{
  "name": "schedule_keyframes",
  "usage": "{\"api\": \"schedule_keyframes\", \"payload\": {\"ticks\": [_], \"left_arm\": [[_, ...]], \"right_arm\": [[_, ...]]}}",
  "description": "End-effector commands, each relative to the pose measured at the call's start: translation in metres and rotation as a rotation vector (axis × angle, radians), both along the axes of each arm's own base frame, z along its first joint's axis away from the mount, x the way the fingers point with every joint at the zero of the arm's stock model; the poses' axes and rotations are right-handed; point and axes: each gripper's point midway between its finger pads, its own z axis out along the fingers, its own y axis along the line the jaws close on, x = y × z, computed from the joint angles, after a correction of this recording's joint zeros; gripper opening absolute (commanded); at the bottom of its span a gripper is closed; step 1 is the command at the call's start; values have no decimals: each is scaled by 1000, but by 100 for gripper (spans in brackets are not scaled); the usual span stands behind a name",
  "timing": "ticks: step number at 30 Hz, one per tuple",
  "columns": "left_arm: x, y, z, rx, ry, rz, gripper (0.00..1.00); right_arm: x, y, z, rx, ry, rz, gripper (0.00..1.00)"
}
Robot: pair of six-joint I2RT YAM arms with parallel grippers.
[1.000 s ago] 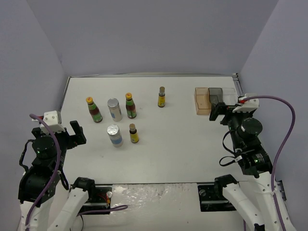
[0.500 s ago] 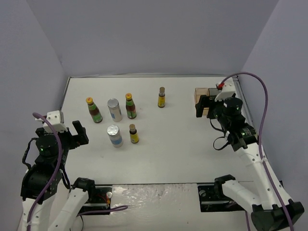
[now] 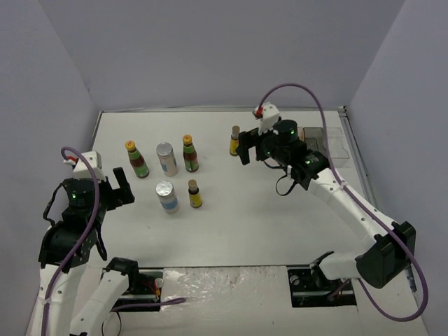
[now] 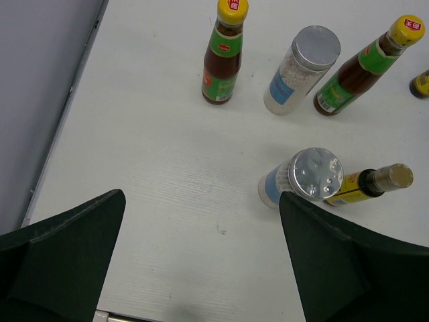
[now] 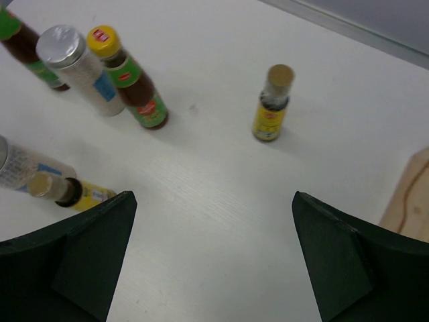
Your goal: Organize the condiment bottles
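Top external view: all six stand upright on the white surface (image 3: pixel 280 231). Left-of-centre cluster, back row left to right: dark yellow-capped bottle (image 3: pixel 137 159), silver-topped cylinder (image 3: pixel 166 159), second dark yellow-capped bottle (image 3: pixel 190 154). Front row: second silver-topped cylinder (image 3: pixel 166 197), with a small yellow-labelled bottle (image 3: pixel 194 194) just beside it on its right. The other small yellow-labelled bottle (image 3: pixel 234 141) stands alone in the upper centre of frame, well apart from the cluster. Compartment tray (image 3: pixel 334 140) is at upper right, partly hidden by the right arm (image 3: pixel 350 203).

Right wrist view: right hand (image 5: pixel 214 196) has its fingers spread wide with nothing between them. The lone small bottle is ahead, upper centre of frame.

Left wrist view: left hand (image 4: pixel 201 198) also has its fingers wide apart and holds nothing. The front-row cylinder and small bottle sit right of centre, near the finger on the frame's right.
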Motion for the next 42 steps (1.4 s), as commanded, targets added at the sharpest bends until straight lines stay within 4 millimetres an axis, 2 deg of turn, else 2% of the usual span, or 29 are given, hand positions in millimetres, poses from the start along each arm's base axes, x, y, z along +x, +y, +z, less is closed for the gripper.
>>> {"api": "schedule_keyframes", "payload": {"ticks": [1,5,9,12,17,25,34,38,42], "left_arm": [[10,-3,9,-27,-50,8,97],[10,-6,10,-49,-54,4,97],[9,-8,11,-63,-58,-3,97],[8,-8,9,-66,-47,2,97],[7,-4,4,-53,-10,23,97],[5,-4,10,-51,-15,21,97],[4,-1,13,-33,-15,23,97],[5,-2,15,-33,-20,18,97],[7,-3,15,-34,-19,13,97]], "right_arm": [[-16,69,18,56,-93,214,98],[-45,114,6,79,-93,355,98],[-61,147,-6,91,-88,424,98],[-65,169,-20,85,-82,445,98],[-67,193,-45,70,-75,456,97],[-55,207,-67,76,-80,419,85],[-50,217,-102,52,-38,427,69],[-49,215,-111,41,-32,416,54],[-47,208,-108,38,-55,385,31]]}}
